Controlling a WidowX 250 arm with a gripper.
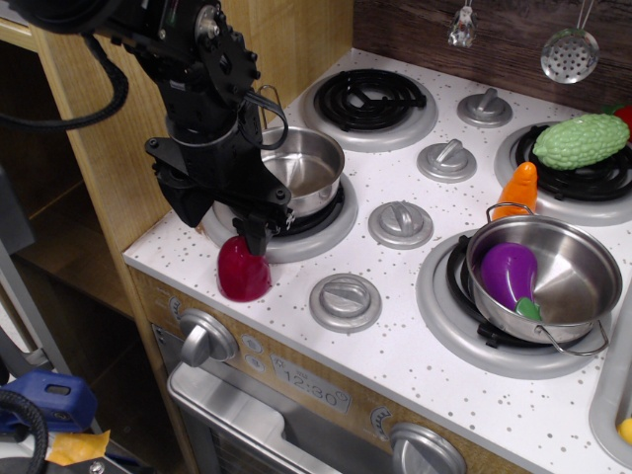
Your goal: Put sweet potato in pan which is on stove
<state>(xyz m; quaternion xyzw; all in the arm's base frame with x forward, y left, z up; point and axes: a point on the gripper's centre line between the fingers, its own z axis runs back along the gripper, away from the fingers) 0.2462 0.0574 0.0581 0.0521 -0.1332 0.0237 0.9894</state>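
Note:
The dark red sweet potato [244, 271] stands upright on the white speckled stove [415, 365], at its front left edge, just in front of the front left burner. My gripper [253, 235] reaches down from the left, and its black fingers are open just above the sweet potato's top end. The small shiny steel pan [308, 166] with a wire loop handle sits on that front left burner, right behind the gripper. The arm hides the pan's left side.
A wider steel pan [575, 259] on the front right burner holds a purple eggplant [507, 274]. An orange carrot [519, 188] and a green bumpy vegetable [581, 140] lie at the back right. Grey knobs [346, 300] run down the middle. A wooden wall stands at the left.

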